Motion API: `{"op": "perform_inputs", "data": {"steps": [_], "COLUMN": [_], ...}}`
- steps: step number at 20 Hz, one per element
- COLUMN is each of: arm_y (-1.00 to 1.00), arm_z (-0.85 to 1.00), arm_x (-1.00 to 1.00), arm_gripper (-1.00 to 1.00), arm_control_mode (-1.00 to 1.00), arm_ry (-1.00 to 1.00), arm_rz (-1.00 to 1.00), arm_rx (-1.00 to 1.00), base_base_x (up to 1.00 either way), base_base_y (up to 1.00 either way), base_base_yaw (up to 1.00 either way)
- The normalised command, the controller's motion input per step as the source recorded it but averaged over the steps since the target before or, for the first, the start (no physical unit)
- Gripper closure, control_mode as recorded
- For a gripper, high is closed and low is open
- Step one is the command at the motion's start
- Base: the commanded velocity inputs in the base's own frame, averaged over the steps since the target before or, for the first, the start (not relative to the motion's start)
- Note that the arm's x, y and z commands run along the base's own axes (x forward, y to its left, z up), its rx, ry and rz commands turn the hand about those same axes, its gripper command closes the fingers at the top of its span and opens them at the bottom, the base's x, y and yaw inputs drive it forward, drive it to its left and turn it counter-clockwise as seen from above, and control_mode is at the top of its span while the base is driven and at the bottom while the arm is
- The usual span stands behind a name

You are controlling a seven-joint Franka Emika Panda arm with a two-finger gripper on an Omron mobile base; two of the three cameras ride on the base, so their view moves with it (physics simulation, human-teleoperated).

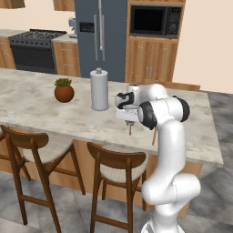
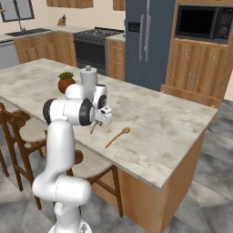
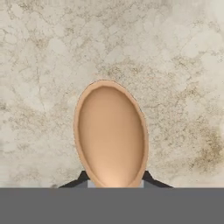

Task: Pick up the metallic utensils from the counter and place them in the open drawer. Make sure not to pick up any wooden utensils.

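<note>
Obs.: the end effector [image 1: 129,122] sits low over the near edge of the bench [image 2: 159,123], pointing straight down at the marbled top. In the hand view a tan oval spoon bowl [image 3: 111,133] lies right between the dark fingertips [image 3: 81,178], one tip at each side of its narrow end. By colour it reads as one of the wooden spoons, not metal. The tips stand close against the bowl's flanks, but I cannot tell whether they are clamped on it or only straddle it. In the base views a slim piece runs out from under the hand, probably this spoon's handle; lifted or lying flat cannot be told. A second wooden spoon [image 2: 117,136] lies flat on the bench just to the robot's right, bowl pointing away from the edge, apart from the hand. Grey metal cutlery is too small to identify with confidence. Judgement: the hand is aligned for a top-down pinch across a thin utensil, but the target looks like the wrong material for the task. Arm pose: the base link rises upright, the elbow folds forward at bench height, and the wrist turns down. The paper towel holder [image 1: 99,89] and potted plant [image 1: 63,90] stand well behind, out of the way.
</note>
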Motion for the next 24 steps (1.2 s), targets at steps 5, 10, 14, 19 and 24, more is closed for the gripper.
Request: {"op": "perform_inputs", "data": {"steps": [5,10,14,19,24], "arm_y": [-0.27,-0.43,-0.30,-0.35,0.00], "arm_z": [0.55,0.80,0.98,1.00,0.00], "arm_x": [-0.84,-1.00,-1.00,-1.00,0.00], "arm_gripper": [1.00,1.00,1.00,1.00,1.00], "arm_control_mode": [-1.00,-1.00,-1.00,-1.00,1.00], "arm_ry": [-0.22,-0.54,-0.60,-0.52,0.00], "arm_rz": [-0.09,-0.05,-0.04,-0.05,0.00], "arm_rx": [0.01,0.00,0.00,0.00,0.00], "base_base_x": [0.00,0.00,0.00,0.00,-0.78], "base_base_y": [0.00,0.00,0.00,0.00,-0.93], "base_base_yaw": [0.00,0.00,0.00,0.00,-0.05]}}
